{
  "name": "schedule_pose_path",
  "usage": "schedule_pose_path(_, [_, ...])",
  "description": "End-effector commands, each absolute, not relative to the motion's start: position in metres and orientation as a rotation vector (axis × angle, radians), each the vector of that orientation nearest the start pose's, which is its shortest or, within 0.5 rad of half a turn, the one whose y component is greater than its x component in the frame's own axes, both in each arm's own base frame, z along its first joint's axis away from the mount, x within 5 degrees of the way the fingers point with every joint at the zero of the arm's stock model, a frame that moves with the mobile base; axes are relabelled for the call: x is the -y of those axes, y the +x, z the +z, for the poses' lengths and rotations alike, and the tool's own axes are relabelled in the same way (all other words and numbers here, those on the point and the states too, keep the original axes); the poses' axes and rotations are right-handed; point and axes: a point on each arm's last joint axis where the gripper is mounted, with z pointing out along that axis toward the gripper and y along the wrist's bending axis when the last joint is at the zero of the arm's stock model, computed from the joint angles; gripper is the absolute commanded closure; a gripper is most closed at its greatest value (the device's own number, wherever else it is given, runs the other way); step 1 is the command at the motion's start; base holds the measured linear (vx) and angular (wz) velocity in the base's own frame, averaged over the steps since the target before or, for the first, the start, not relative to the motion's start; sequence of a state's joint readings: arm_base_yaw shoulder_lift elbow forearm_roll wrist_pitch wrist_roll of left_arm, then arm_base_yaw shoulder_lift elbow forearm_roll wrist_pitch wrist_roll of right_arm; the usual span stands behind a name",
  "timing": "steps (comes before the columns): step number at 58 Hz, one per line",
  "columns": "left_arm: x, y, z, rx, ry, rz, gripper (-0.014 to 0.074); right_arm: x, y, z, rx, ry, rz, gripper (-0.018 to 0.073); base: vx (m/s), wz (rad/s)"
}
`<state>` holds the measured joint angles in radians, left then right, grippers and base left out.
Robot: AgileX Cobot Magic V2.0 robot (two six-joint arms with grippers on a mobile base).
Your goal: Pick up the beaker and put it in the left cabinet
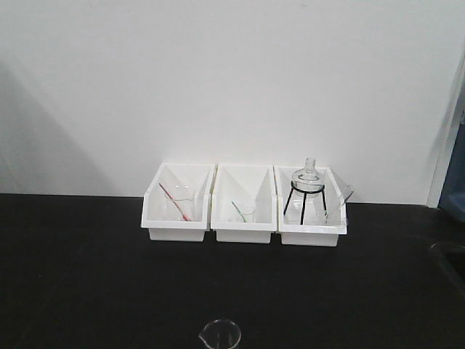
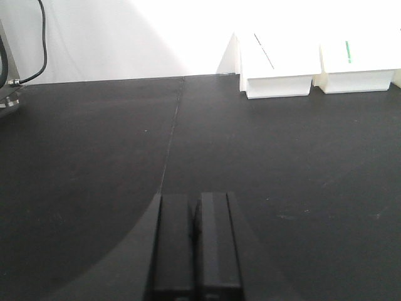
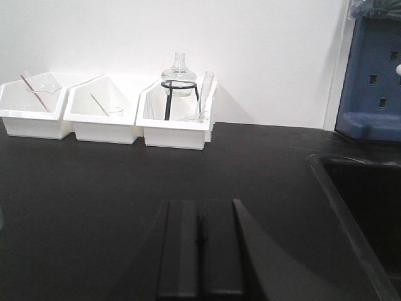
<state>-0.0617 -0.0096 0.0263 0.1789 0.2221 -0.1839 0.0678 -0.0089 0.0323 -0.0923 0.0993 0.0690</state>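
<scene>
The beaker (image 1: 220, 336), small and clear with a pouring lip, stands alone on the black bench at the bottom edge of the front view, cut off by the frame. Only a sliver of it appears in the right wrist view, at the left edge. My left gripper (image 2: 195, 198) is shut with nothing in it, low over bare black bench, pointing toward the white bins. My right gripper (image 3: 200, 204) is also shut and empty over the bench. Neither gripper appears in the front view. The left cabinet is out of view.
Three white bins stand against the wall: the left bin (image 1: 176, 231) holds a beaker with a red rod, the middle bin (image 1: 244, 233) a green rod, the right bin (image 1: 311, 234) a flask on a black stand. A sink (image 3: 366, 207) and blue rack (image 3: 371, 75) lie right.
</scene>
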Motion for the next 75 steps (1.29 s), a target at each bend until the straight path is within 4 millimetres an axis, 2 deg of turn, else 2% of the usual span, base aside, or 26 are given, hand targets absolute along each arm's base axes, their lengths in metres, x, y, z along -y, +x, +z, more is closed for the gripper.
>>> schedule_pose_path(1, [0.0012, 0.0549, 0.1959, -1.617, 0.020, -0.040, 0.0593, -0.0037, 0.0559, 0.2010, -1.512, -0.073, 0.029, 0.0564, 0.00, 0.00])
schedule_pose_path(75, [0.0012, 0.0549, 0.1959, -1.617, 0.020, -0.040, 0.0593, -0.0038, 0.0558, 0.2026, -1.494, -0.074, 0.030, 0.0564, 0.00, 0.00])
